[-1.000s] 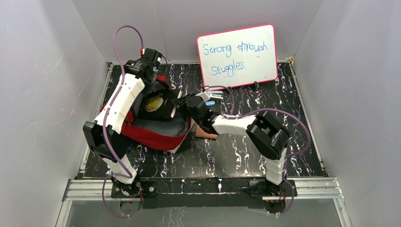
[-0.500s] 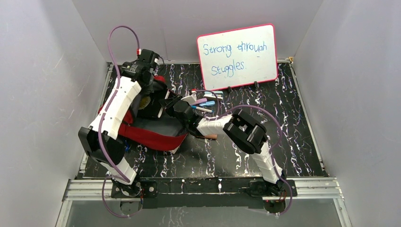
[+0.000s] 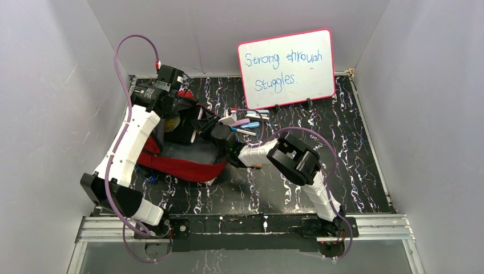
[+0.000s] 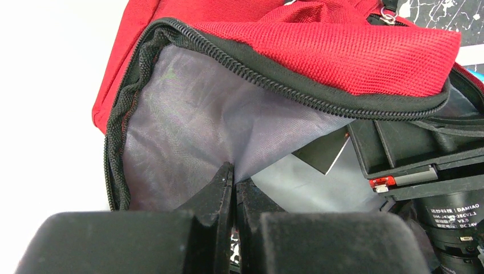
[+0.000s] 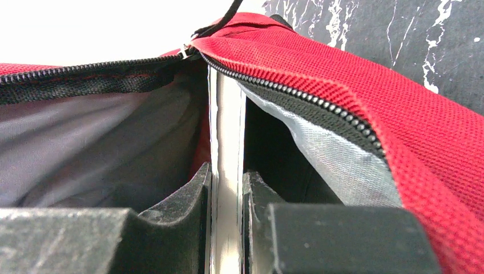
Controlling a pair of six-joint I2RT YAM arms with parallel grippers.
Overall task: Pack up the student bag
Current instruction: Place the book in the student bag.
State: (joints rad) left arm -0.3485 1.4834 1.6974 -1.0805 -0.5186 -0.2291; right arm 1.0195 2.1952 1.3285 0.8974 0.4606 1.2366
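left hand (image 4: 233,188) pinching lining of student bag (image 4: 342,51) (mouth gaping), right hand (image 5: 226,191) inside it, clamped on book (image 5: 226,125)

The black marbled table (image 3: 342,171) carries the student bag (image 3: 182,168), a whiteboard (image 3: 285,65) and several pens (image 3: 246,124).

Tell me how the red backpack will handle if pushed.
Probably floppy: the student bag creases where the left gripper pinches its lining. Likely to slide or crumple rather than tip, since it lies flat and slumped.
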